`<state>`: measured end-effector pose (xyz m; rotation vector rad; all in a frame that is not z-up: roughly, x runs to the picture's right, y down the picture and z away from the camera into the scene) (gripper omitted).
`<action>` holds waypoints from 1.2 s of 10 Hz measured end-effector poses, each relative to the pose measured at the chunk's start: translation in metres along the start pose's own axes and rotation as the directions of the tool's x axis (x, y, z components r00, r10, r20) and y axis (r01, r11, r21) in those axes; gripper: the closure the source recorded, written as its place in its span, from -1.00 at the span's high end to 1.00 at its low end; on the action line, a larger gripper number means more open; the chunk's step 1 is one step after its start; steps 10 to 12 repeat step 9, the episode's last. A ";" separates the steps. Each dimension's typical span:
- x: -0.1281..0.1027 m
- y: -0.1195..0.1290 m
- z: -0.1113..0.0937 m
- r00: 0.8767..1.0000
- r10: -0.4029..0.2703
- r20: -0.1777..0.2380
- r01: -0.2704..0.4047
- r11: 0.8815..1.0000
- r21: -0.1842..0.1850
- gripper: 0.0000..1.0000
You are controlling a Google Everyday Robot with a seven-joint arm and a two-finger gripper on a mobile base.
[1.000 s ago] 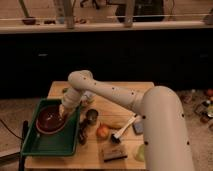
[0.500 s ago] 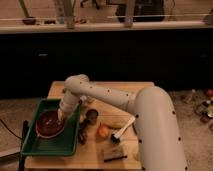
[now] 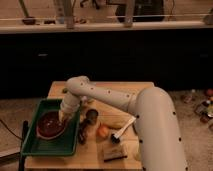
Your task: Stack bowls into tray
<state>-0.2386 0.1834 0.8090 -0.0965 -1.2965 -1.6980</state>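
The green tray point(image 3: 35, 146) lies at the left end of the wooden table. A dark red bowl point(image 3: 49, 126) sits inside it, toward its far half. I cannot tell whether a second bowl is nested in it. My gripper point(image 3: 65, 118) hangs from the white arm point(image 3: 107, 99) and is down at the bowl's right rim, inside the tray. It is open and not holding the bowl.
Right of the tray stand a small metal cup point(image 3: 91, 116) and a dark object point(image 3: 82, 135). An orange point(image 3: 102, 131), a white-handled utensil point(image 3: 123, 130) and a dark flat block point(image 3: 113, 152) lie farther right. A small green thing point(image 3: 65, 91) shows behind the arm.
The gripper has moved slightly left and down over the tray, and the bowl sits a little lower in the tray than before.
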 end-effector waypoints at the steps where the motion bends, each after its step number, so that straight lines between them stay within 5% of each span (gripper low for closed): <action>1: -0.001 0.001 0.001 1.000 0.002 0.002 -0.002 1.000 0.000 0.41; 3: -0.003 0.000 0.000 1.000 0.004 0.002 -0.004 1.000 0.003 0.60; 12: -0.001 -0.003 -0.008 1.000 -0.004 -0.010 0.004 1.000 0.001 0.60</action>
